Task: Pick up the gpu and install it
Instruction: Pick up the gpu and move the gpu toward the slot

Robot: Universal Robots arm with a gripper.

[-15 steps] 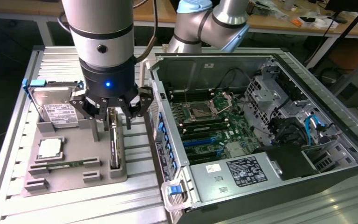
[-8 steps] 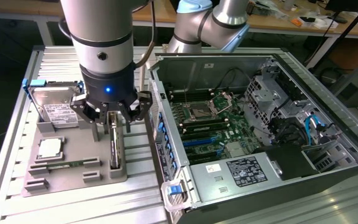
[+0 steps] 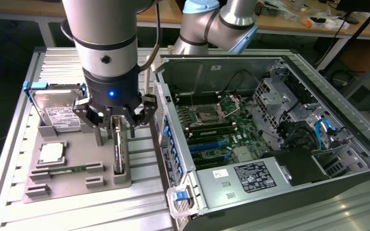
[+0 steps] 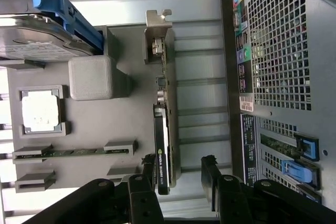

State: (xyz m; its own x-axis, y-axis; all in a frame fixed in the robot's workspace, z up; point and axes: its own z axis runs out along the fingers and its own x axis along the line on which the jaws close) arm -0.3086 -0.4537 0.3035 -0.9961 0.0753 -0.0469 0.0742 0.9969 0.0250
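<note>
Hovering over: the gpu [image 3: 117,153]; the gripper [image 3: 117,120] is hanging just above it, jaws spread wide and gripping nothing.
Gpu position: it is standing on edge in a slot of the grey tray [image 3: 82,149], right of the hard drive [image 3: 55,113] and just off the exterior view's left of the open computer case [image 3: 217,67].
Step in hand: the pickup appears to be starting; the card is not yet being lifted and is sitting outside the case.
Grasp calling for: probably centring, since in the wrist view the card [image 4: 164,129] is lying closer to one of the fingers [image 4: 215,182] than the other, and its thin flat faces are asking for a square, even squeeze.
</note>
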